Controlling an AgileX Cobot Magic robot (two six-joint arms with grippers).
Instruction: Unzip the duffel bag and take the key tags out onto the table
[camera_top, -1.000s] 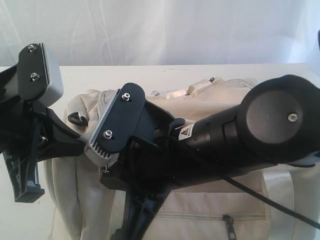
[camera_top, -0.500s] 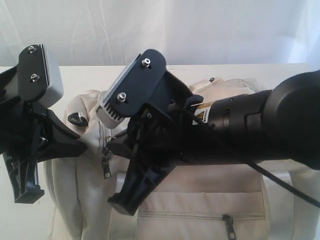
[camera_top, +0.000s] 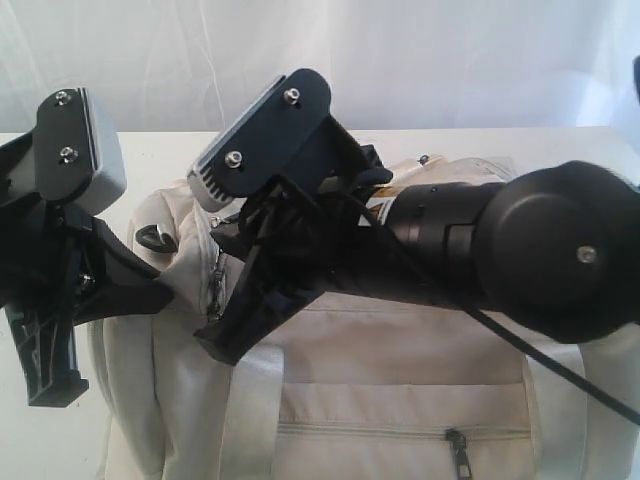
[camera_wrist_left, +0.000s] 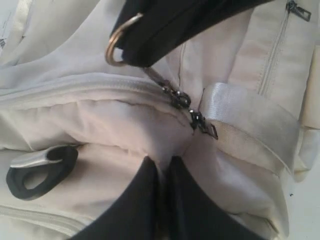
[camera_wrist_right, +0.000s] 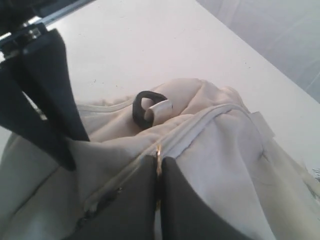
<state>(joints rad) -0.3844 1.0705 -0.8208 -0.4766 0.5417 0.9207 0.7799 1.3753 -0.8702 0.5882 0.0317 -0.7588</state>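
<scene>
Since no dark lining shows anywhere along the seam, I judge the task barely begun: the duffel bag (camera_top: 400, 370) lies on its side on the table (camera_wrist_right: 150, 40), filling the middle of it, and the main zip reads as closed for all the length I can see.

My right gripper (camera_wrist_right: 157, 160) has its fingers pressed together on the zipper-pull ring (camera_wrist_left: 117, 45). From the ring a short link runs down to the slider (camera_wrist_left: 180, 98), which sits at the end of the bag just beside a second slider (camera_wrist_left: 202, 123) and close to the pale webbing handle (camera_wrist_left: 250, 120). So the pull is in hand, but the slider has not travelled along the teeth.

My left gripper (camera_wrist_left: 161, 160) is closed nearly all the way, fingertips meeting in a bunch of cream fabric on the end panel, near the black strap loop (camera_wrist_left: 42, 170). It looks like a pinch on the cloth to brace the bag. The tips are partly buried in the folds, though, so I may only be pressing against it.

What is left is nearly everything. The slider has to be drawn along the top of the bag while the other hand holds the cloth taut. Then the mouth must be spread, and the key tags found inside and set out on the table. I can see no key tags in any view; I take them to be shut inside.
</scene>
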